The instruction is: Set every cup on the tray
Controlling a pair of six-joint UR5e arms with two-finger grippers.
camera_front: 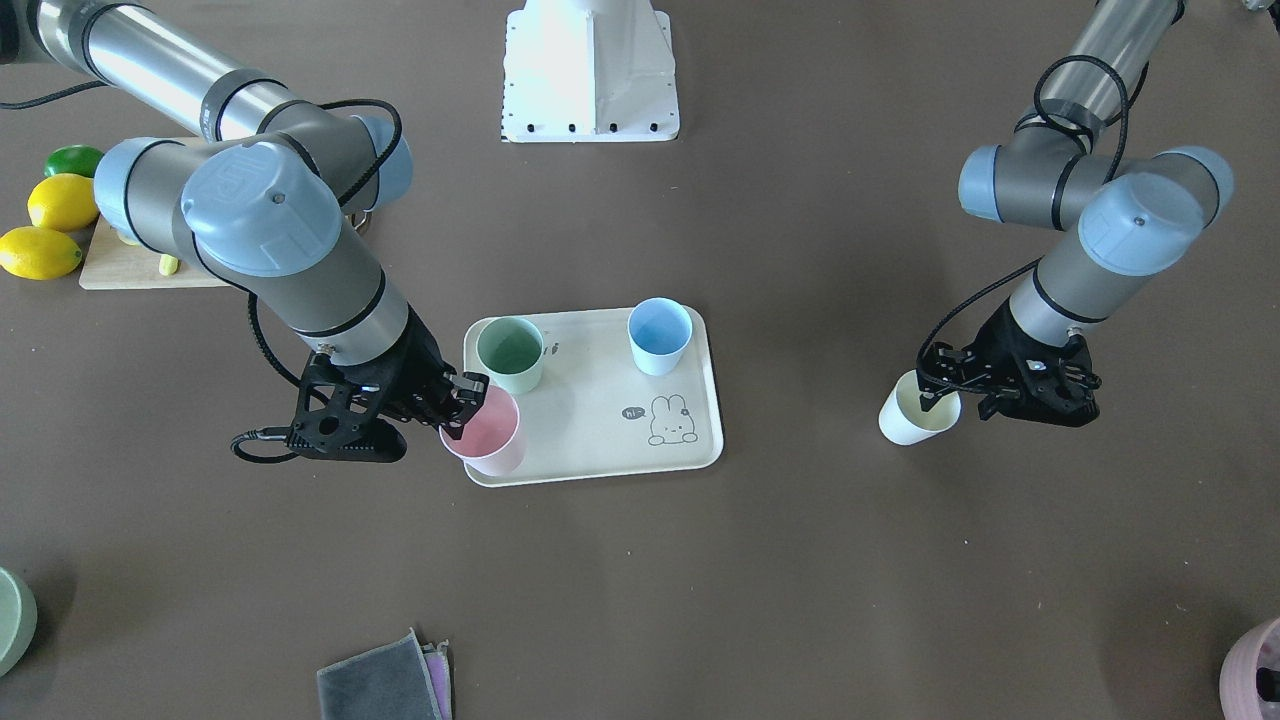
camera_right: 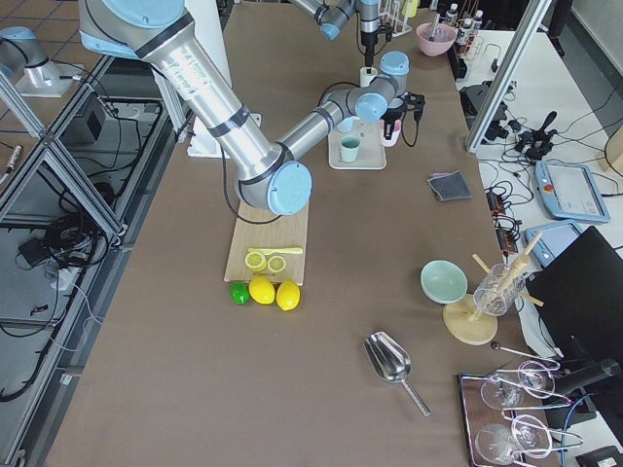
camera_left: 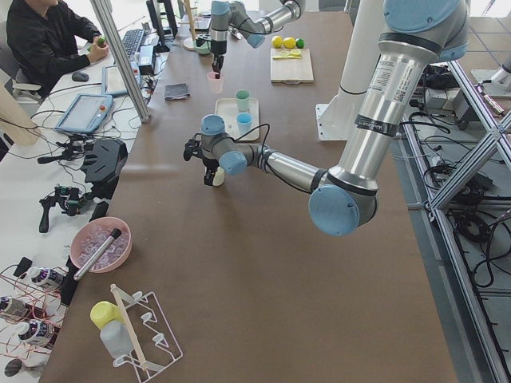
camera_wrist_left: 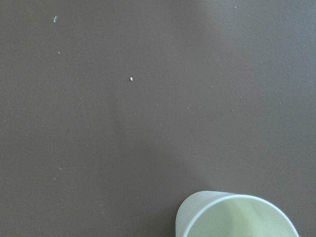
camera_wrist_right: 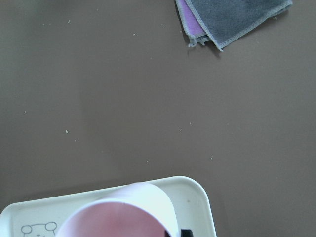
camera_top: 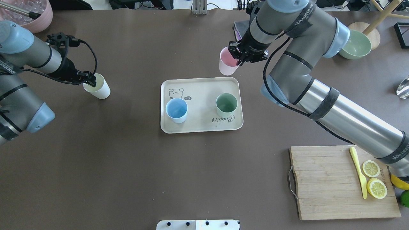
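The cream tray (camera_top: 201, 126) with the bunny drawing lies mid-table and also shows in the front view (camera_front: 600, 400). A green cup (camera_top: 226, 104) and a blue cup (camera_top: 176, 110) stand upright on it. My right gripper (camera_top: 238, 57) is shut on the rim of the pink cup (camera_top: 227, 62) and holds it over the tray's far right corner; the right wrist view shows the cup (camera_wrist_right: 123, 210) above that corner. My left gripper (camera_top: 91, 81) is closing on the rim of the cream-yellow cup (camera_top: 98, 87), far left of the tray, over bare table.
A wooden cutting board (camera_top: 322, 182) with lemon slices and a yellow knife lies near right, with whole lemons (camera_front: 60, 203) beside it. Folded cloths (camera_wrist_right: 232, 19) lie beyond the tray. A green bowl (camera_top: 354, 44) is far right and a pink bowl (camera_top: 32, 12) far left.
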